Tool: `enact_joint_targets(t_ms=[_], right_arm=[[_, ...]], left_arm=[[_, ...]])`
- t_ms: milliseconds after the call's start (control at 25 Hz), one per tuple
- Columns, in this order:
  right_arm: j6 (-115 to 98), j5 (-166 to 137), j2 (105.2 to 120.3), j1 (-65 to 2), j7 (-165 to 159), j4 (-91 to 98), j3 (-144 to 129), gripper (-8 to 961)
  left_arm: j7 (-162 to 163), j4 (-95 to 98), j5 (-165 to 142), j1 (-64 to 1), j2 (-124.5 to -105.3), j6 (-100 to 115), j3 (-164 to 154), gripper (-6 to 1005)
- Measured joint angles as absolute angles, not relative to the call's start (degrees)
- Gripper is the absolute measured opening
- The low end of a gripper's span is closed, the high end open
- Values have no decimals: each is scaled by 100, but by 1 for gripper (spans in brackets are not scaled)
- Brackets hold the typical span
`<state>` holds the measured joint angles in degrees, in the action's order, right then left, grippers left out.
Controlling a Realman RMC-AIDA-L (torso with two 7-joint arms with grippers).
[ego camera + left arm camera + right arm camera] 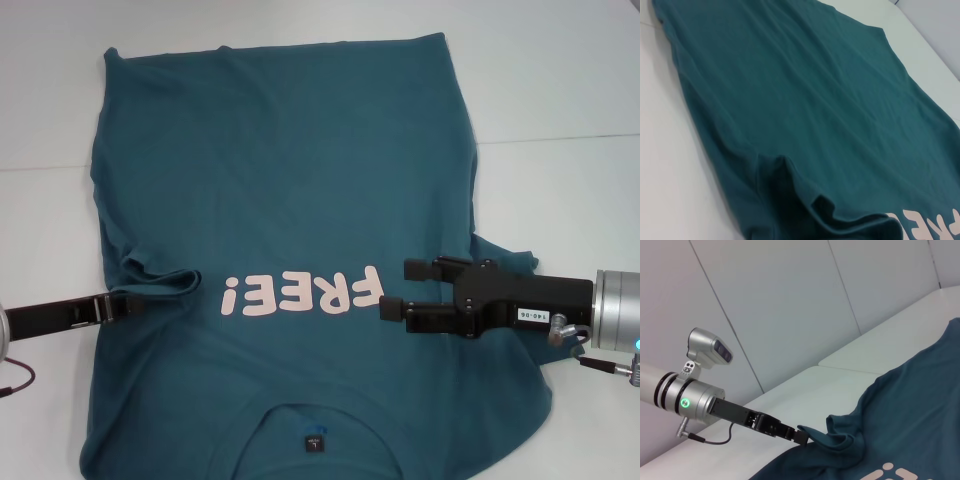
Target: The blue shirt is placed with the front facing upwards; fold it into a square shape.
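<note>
The blue shirt [290, 170] lies spread front up on the white table [560, 90], with its pink "FREE!" lettering [300, 293] across the middle and its black neck tag [314, 441] at the near edge. At the shirt's left side my left gripper [133, 304] is still closing on a bunched fold of the sleeve [160, 280]. The right wrist view shows that left gripper [803, 436] closing on the slightly raised fold. My right gripper [398, 289] hovers open over the shirt just right of the lettering, nothing between its fingers. The left wrist view shows the shirt [815, 100] and its raised fold [790, 190].
The table has a seam [560, 138] running across it at the right. Bare table surface [40, 120] borders the shirt on the left and right. Pale wall panels [790, 300] stand behind the table's left side.
</note>
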<state>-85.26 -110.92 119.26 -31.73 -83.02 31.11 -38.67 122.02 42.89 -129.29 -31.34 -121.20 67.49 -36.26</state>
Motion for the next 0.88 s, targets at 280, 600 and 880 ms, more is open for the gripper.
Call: enact_joint_targets(t_ms=[280, 600, 880], right_arm=[[-8525, -11092, 11927, -3173, -8296, 3111, -3861, 907], [-8525, -11092, 11926, -3173, -8296, 3111, -3858, 904], [-8525, -11092, 11927, -3173, -8296, 3111, -3858, 902]], left_arm=[[12206, 4289, -12929, -3143, -12120, 6749, -3687, 29], [12208, 4289, -12929, -3146, -12120, 6751, -3691, 0], [12208, 4331, -12883, -3133, -12138, 6903, -3691, 0]])
